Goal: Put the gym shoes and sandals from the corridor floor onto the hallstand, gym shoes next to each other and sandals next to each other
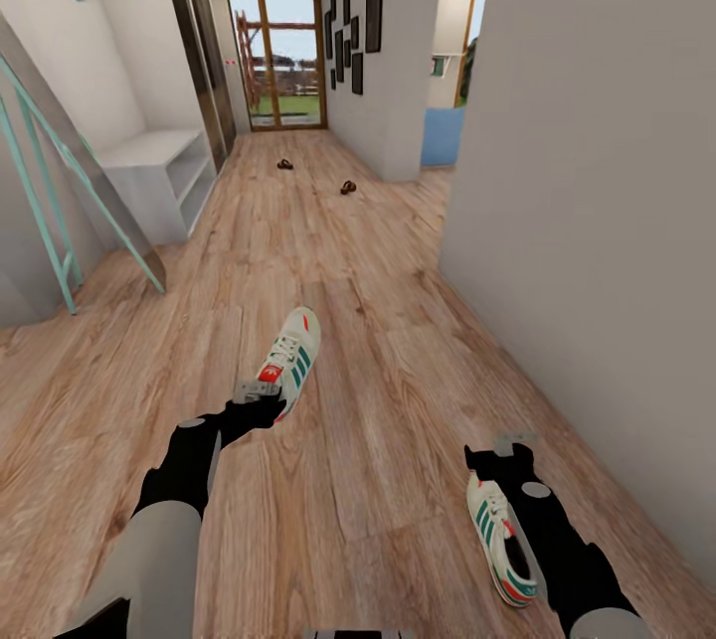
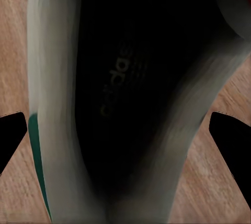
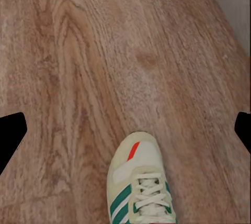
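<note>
Right arm sits closest to us, its gripper (image 1: 514,448) over the near shoe (image 1: 500,540) by the wall (image 1: 597,172); wrist cam shows the fingertips (image 3: 11,139) spread wide, toe between them but w/ floor (image 1: 398,371) visible all round, so nothing held; risk here: a grab at the narrow toe could slip, or the arm clips the wall, since the shoe lies just beside it.

Left gripper (image 1: 254,399) is at the heel of the far shoe (image 1: 290,361); wrist cam looks straight into the shoe opening (image 2: 120,88), fingertips (image 2: 12,136) wide either side of it; not closed yet, we judge; if jaws close on the soft collar only, the shoe may fold, tilt or drop on the lift.

Rack (image 1: 164,177) stands well ahead at left, so a long carry w/ both shoes; a loose grip could fail en route; teal ladder frame (image 1: 60,192) leans near the path on that side.

Two sandals (image 1: 285,164) (image 1: 348,187) lie further down the floor, apart from each other, too small for detail; none of the four is on the rack yet.
</note>
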Controlling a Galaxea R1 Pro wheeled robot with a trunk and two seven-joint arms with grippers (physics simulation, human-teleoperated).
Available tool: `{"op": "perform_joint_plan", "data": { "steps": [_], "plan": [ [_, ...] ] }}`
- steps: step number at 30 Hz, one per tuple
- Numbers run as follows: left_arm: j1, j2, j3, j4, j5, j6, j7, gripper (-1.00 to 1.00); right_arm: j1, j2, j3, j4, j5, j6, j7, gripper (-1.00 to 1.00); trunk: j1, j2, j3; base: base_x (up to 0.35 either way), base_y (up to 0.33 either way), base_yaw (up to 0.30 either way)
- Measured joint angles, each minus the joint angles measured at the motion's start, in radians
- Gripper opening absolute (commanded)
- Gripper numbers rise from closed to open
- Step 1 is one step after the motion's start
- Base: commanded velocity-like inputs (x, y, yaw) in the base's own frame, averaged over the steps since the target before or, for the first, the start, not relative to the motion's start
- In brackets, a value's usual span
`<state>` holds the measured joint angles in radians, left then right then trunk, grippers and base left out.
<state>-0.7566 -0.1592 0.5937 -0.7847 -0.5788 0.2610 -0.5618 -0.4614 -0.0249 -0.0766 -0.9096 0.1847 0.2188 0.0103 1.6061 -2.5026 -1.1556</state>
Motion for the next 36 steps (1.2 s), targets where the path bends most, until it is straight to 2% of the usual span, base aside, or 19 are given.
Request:
{"op": "perform_joint_plan", "data": {
  "steps": [8,22,29,36],
  "plan": [
    [0.0,-0.001,0.0,0.0,0.0,0.0,0.0,-1.0,-0.001,0.002,0.01,-0.075,0.027,-0.002,0.0,1.0,0.004,-0.002,-0.031,0.0,0.0,0.0],
    [0.0,-0.001,0.0,0.0,0.0,0.0,-0.005,-1.0,-0.001,-0.004,0.008,-0.077,0.024,-0.005,0.0,1.0,0.01,-0.005,-0.086,0.0,0.0,0.0],
    [-0.001,-0.001,-0.001,0.025,0.003,0.0,-0.009,-1.0,0.0,0.001,0.009,-0.057,0.023,-0.005,-0.001,1.0,0.013,-0.007,-0.113,0.0,0.0,0.0],
    [-0.013,0.004,-0.003,0.041,0.003,-0.003,-0.014,-1.0,0.0,0.005,0.008,0.024,0.022,-0.009,-0.003,1.0,0.016,-0.008,-0.14,0.0,0.0,0.0]
  ]
}}
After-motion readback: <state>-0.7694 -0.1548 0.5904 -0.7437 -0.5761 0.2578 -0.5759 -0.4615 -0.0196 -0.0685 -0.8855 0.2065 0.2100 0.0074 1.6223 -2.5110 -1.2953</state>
